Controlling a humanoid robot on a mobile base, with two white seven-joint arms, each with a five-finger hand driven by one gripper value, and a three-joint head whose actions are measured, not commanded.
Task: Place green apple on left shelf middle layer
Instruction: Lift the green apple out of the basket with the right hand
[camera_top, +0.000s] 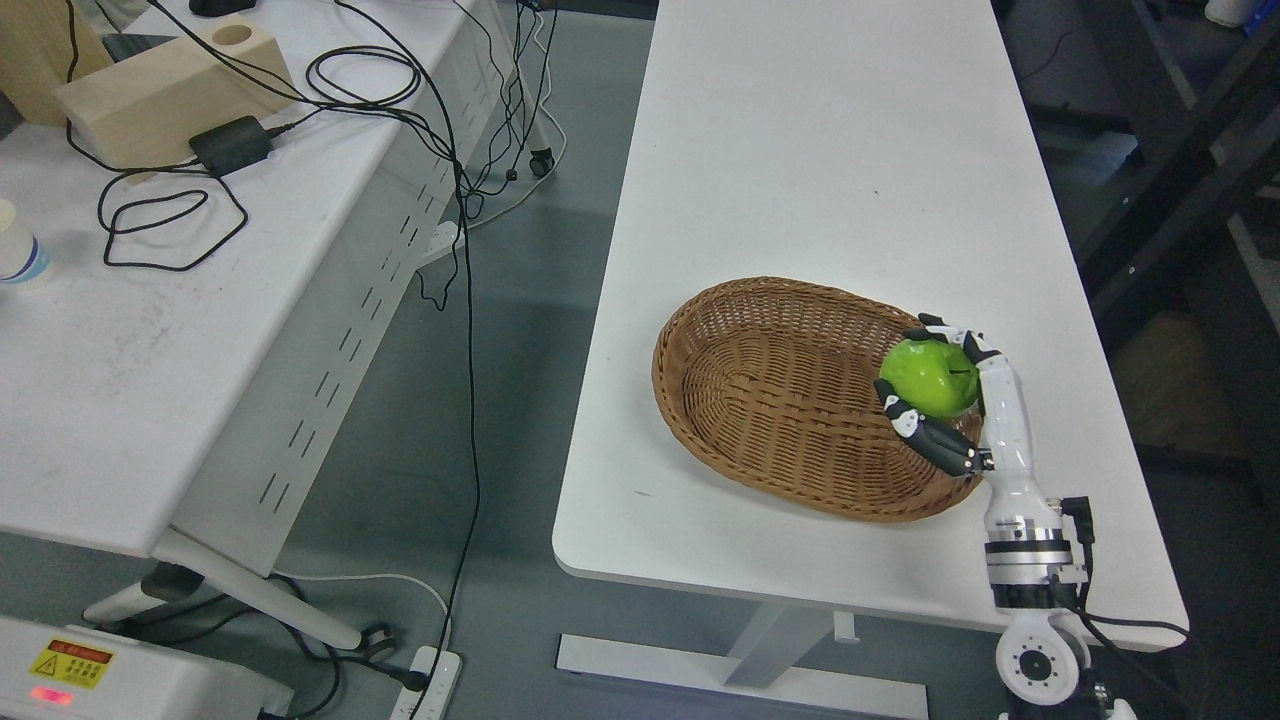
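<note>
A green apple (928, 376) sits in the grasp of my right hand (932, 378) over the right end of the brown wicker basket (770, 400). The fingers (955, 335) curl around the apple's far side and the thumb (925, 432) presses against its near side. The white forearm rises from the lower right across the table's near right corner. Whether the apple is lifted clear of the basket's floor or rests on it I cannot tell. My left arm does not show. A dark metal shelf appears in the head view.
The basket stands on a white table (830, 150). To the left a second white desk (130, 330) carries a wooden block (170, 85), a black power adapter (230, 143), looping cables and a paper cup (18, 250). Grey floor runs between the tables.
</note>
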